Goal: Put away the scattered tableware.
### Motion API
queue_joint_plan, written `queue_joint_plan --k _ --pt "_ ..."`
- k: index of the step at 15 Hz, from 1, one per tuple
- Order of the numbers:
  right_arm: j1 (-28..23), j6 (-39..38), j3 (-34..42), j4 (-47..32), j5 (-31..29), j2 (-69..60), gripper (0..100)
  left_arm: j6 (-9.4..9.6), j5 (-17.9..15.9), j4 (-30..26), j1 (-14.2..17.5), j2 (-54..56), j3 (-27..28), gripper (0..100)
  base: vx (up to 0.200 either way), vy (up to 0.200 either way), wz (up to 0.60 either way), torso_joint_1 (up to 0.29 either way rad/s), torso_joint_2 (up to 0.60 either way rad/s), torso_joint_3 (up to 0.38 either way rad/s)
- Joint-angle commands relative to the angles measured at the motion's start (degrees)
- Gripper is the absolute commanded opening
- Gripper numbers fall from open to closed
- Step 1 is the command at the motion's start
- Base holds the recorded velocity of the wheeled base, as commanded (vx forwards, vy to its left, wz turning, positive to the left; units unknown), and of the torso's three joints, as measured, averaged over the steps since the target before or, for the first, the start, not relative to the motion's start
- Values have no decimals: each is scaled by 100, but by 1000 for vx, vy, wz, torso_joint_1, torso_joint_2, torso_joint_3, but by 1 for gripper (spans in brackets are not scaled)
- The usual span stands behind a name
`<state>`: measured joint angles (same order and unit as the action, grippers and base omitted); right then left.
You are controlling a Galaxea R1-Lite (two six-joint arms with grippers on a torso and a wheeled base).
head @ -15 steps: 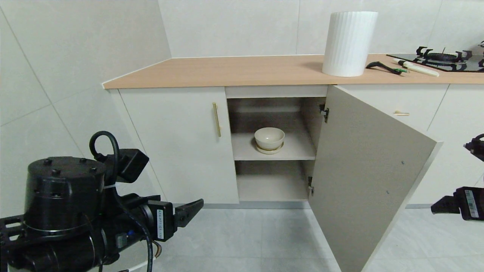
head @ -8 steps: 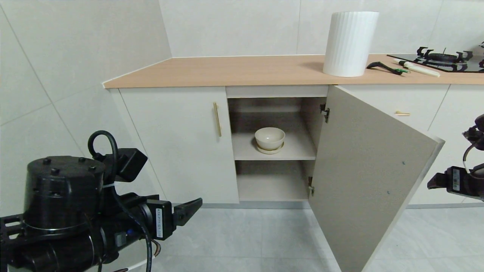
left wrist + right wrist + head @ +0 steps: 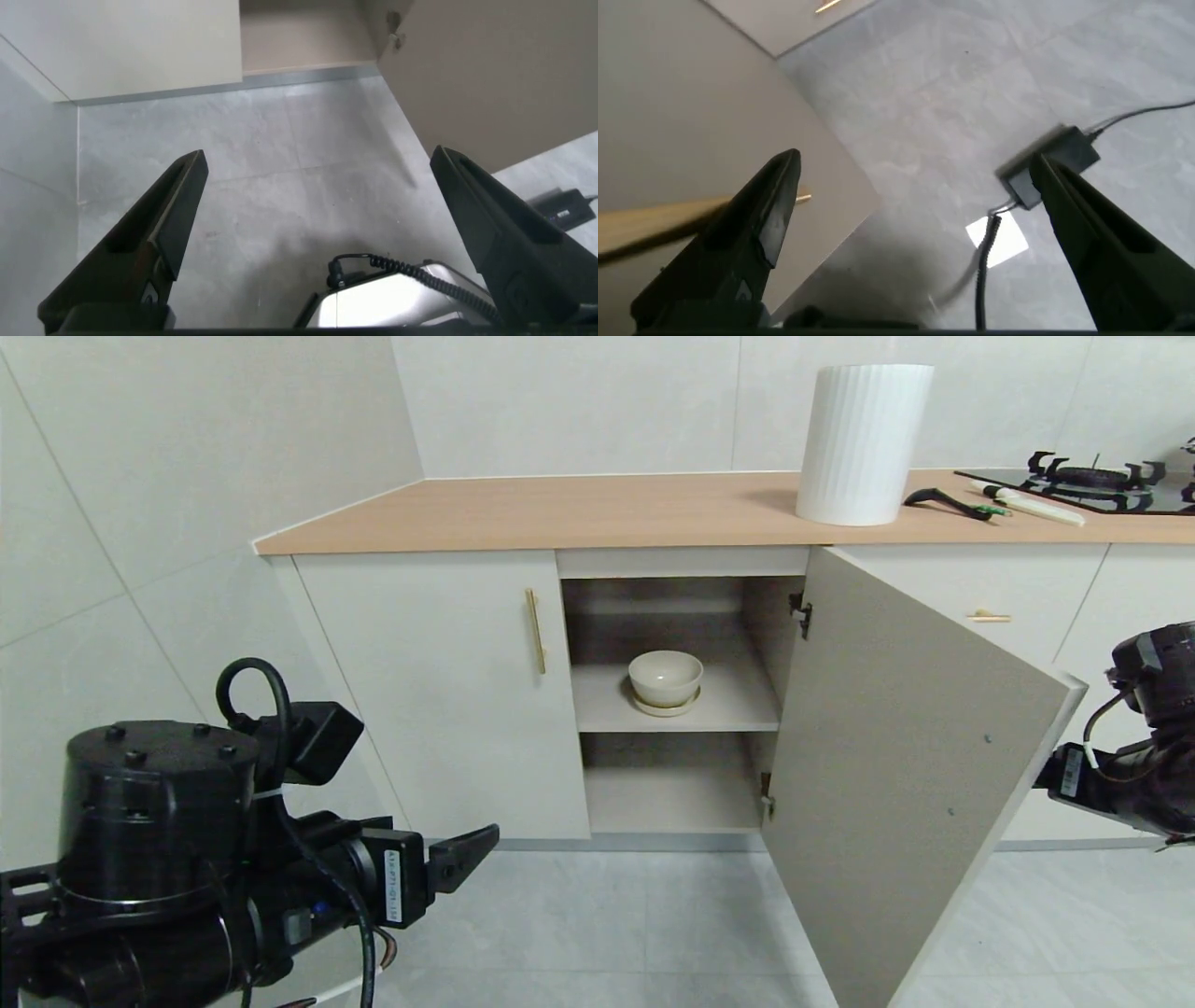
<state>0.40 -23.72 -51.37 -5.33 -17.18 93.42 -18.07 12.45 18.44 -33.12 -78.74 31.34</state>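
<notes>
A beige bowl [image 3: 665, 676] sits on a small plate [image 3: 666, 708] on the middle shelf of the open cabinet [image 3: 672, 714]. The cabinet door [image 3: 906, 756] stands swung wide towards me. My right gripper [image 3: 915, 168] is open and empty just beyond the door's outer edge, with the door's gold handle [image 3: 663, 224] beside one finger; its wrist [image 3: 1120, 784] shows behind that edge. Low at the left my left gripper [image 3: 467, 857] hangs over the floor, also open and empty [image 3: 320, 159].
On the wooden counter [image 3: 579, 509] stand a tall white ribbed container [image 3: 864, 443], a black utensil [image 3: 943, 502] and a white utensil [image 3: 1027, 506] next to a gas hob [image 3: 1092, 481]. A power adapter with cable [image 3: 1050, 168] lies on the grey floor.
My right arm has sunk a little and moved in towards the outer edge of the open door. The left arm, bowl and plate have stayed put.
</notes>
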Motion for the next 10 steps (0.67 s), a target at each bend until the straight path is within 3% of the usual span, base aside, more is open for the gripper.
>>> queue_joint_plan --k 1,4,10 --pt "267 -18 259 269 -5 54 100 -4 3 1 -1 8 3 100 0 0 0 0 0 0" --pt "575 -10 637 858 -5 54 100 -4 3 -8 7 8 3 100 0 0 0 0 0 0" --pt "1173 -27 672 876 13 27 100 5 3 -8 69 78 12 100 0 0 0 0 0 0"
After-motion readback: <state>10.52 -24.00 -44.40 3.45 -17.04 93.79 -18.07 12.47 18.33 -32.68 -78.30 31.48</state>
